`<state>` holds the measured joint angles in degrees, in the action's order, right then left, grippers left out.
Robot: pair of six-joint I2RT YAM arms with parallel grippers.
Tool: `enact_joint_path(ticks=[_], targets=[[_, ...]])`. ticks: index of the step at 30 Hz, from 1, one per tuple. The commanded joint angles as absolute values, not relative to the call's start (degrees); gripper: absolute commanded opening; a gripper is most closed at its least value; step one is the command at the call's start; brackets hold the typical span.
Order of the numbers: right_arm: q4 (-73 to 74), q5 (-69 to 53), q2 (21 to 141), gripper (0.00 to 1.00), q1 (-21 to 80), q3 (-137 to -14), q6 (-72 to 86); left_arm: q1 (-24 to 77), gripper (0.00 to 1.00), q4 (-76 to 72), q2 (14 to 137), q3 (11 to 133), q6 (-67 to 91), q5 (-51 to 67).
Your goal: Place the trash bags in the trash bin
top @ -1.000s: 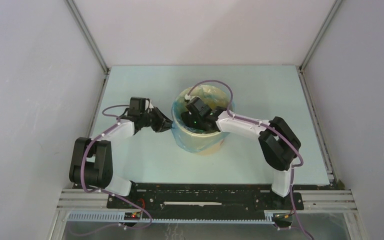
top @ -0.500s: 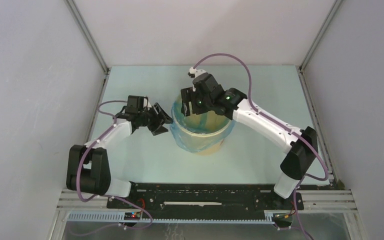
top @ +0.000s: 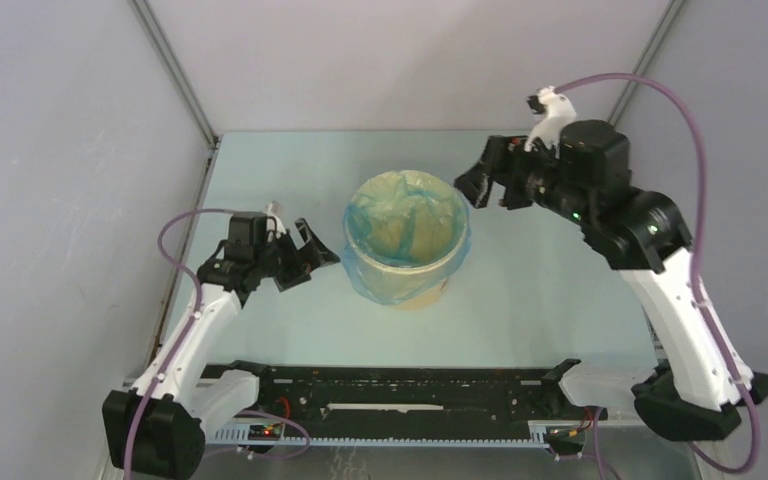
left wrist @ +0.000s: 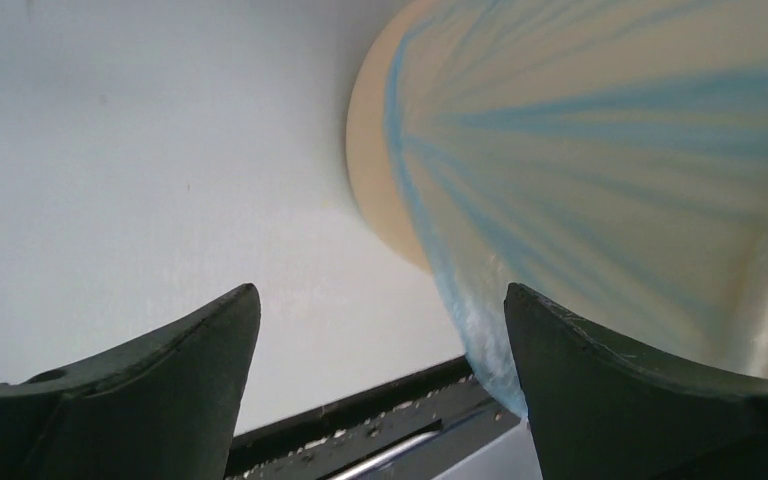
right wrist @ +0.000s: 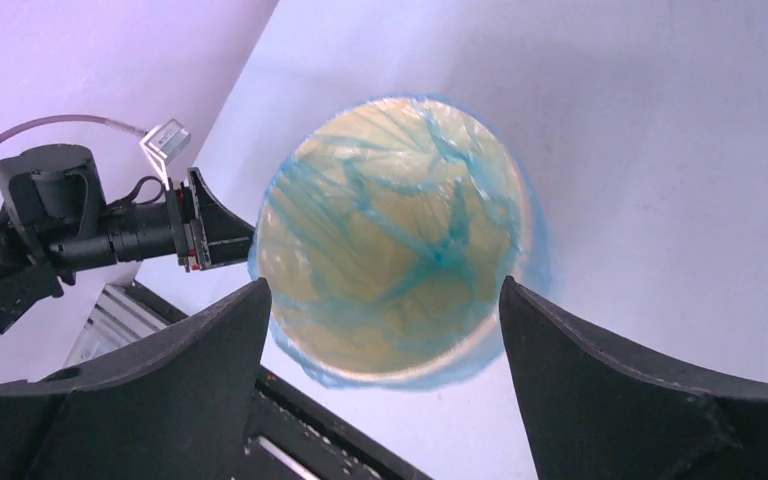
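You look to be at the last step: the bag (top: 405, 215) lines the bucket (top: 438, 286), its edge folded over the rim. Your left claw (top: 312, 257) gapes wide and empty, with the bucket just ahead of its fingertips. Your right claw (top: 482, 177), also wide and empty, has the bucket below and ahead. The next move is likely just checking the fold.

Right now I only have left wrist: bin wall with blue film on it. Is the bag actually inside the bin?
Observer: Yes. The top view shows the trash bag lining the inside of the trash bin, its edge folded over the rim.
Operator: Right arm?
Observer: The right gripper is raised beyond the bin's far right side, open, holding nothing.
Operator: Film all around the outside?
Observer: No. It drapes the near-left wall; the lower right wall is bare tan.
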<state>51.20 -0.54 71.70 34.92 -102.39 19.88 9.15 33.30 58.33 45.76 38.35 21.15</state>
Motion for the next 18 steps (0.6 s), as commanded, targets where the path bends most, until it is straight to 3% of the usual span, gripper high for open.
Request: enact_joint_path(ticks=[1, 7, 14, 18], targets=[[59.47, -0.58, 67.56, 0.95, 32.23, -101.79, 16.97, 11.59, 0.96, 31.27, 54.85, 38.55, 40.82, 25.86], [57.78, -3.59, 61.02, 0.95, 28.32, -98.27, 16.33, 23.10, 0.91, 21.84, 60.38, 40.21, 46.58, 25.05], [58.56, -3.67, 55.34, 0.94, 27.08, -97.10, 17.40, 26.34, 0.90, -4.82, 73.97, 40.01, 62.81, 26.22], [59.48, -0.12, 51.79, 0.94, 27.04, -96.96, 18.80, 28.58, 0.91, -9.22, 86.44, 50.78, 65.66, 26.15]])
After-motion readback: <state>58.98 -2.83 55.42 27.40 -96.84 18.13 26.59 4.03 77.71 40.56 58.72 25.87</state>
